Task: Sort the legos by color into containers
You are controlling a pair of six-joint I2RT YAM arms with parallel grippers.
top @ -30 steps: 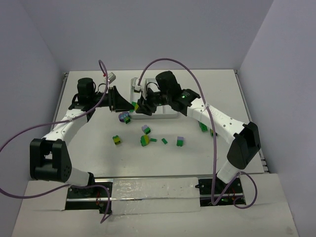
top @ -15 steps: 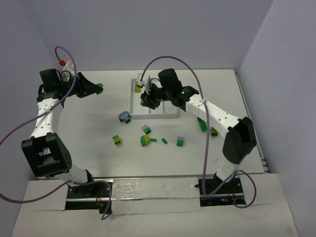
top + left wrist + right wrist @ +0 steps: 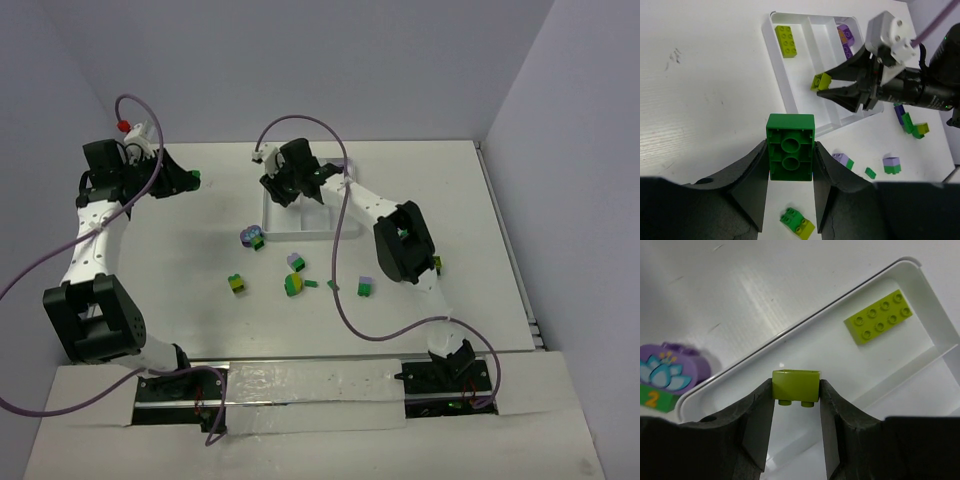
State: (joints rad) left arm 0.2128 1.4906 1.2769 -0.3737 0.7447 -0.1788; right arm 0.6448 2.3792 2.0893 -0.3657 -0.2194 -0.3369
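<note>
— Hidden from above?
— Much of the white tray [image 3: 300, 232], masked by the right arm [image 3: 372, 205]; only the near half plain to see. Held pieces little more than specks there. A couple of bricks [image 3: 436, 265] by that arm's elbow half covered, colours hard to call.
— Closer in?
— Clenched in the left gripper [image 3: 790, 167]: a green brick [image 3: 790, 150], hollow underside toward the lens, out over the table top [image 3: 700, 100], well left of the tray. Lower part of that view blocked by the gripper's own black body.
— And the other side?
— Pinched tight in the right gripper [image 3: 796, 399]: a yellow-green brick [image 3: 795, 384], studs down, over the tray's left compartment, same lane as a flat yellow-green plate [image 3: 878, 316]. Not touching the floor. Purple bricks [image 3: 845, 39] in the right-hand lane, partly screened by the right gripper in the left wrist view.
— Around it?
— Just outside the rim, a purple lotus block [image 3: 670, 371] on a green base marked 2, cut off by the frame edge. Nearer the arms, loose on the table top, a scatter of green, yellow-green and lilac pieces [image 3: 293, 284]
</note>
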